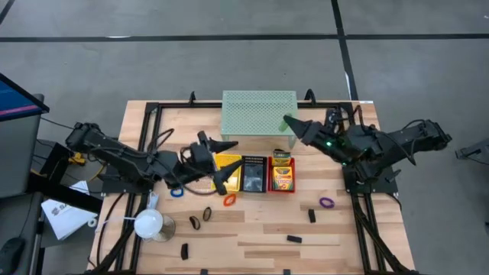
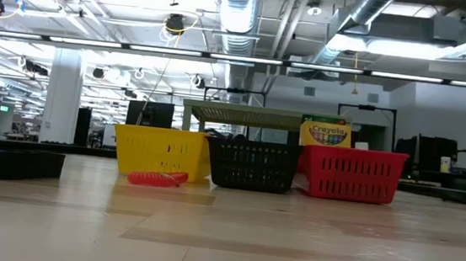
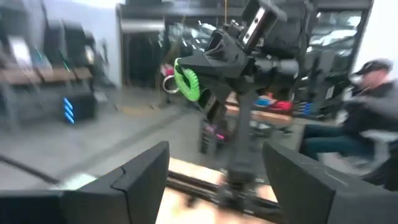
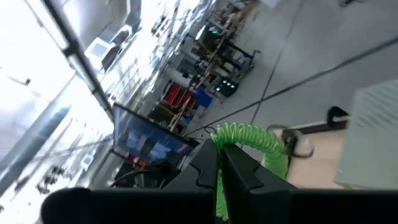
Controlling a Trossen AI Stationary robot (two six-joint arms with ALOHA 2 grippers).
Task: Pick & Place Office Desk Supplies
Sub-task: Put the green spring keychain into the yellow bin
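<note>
Green coil band pinched, drop still to come.

We read the right gripper (image 1: pixel 289 121), jaws clamped on the green ring band (image 4: pixel 245 138), hovering at about one o'clock from the red basket (image 1: pixel 283 186), probably bound for a bin. The left gripper (image 1: pixel 222 161) hangs with jaws apart, empty, over the yellow basket (image 1: pixel 228 162). Next we lower and release squarely inside.

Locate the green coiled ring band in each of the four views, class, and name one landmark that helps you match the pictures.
High view: not discernible; the right pincer that holds it sits by the mesh shelf.
Low view: not in it.
Left wrist view: green coiled ring band, upper centre, on the far arm's pincer.
Right wrist view: lower centre, clamped between the pincer's fingers.
Shared landmark: the right pincer itself.
</note>
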